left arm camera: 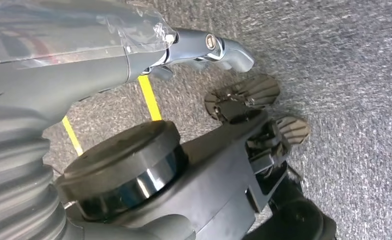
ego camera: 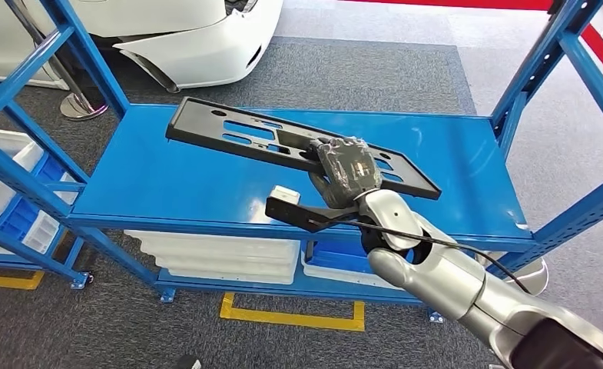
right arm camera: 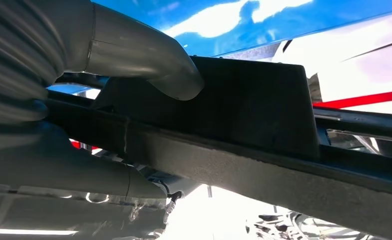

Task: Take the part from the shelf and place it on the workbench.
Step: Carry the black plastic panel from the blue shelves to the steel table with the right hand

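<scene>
Blue steel shelf (ego camera: 206, 184) on grey carpet, white car bumper (ego camera: 198, 46) behind; long black slotted plastic panel (ego camera: 236, 134) tilted, far end in the air above shelf; right hand (ego camera: 346, 171) clamped on near-right edge; left hand (left arm camera: 223, 50) hangs, grip unclear; panel likely light, stiff, gripped a little right of centre.

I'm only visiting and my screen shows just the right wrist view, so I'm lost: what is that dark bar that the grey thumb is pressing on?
Observer: It's a long, flat black part with cut-outs. The right hand grips it near its middle.
Operator: And the shiny blue behind it?
Observer: That's the deck of a blue metal shelf. The part stretches slantwise across it.
Operator: Is anything else stored there?
Observer: Yes, white trays sit on the level underneath.
</scene>
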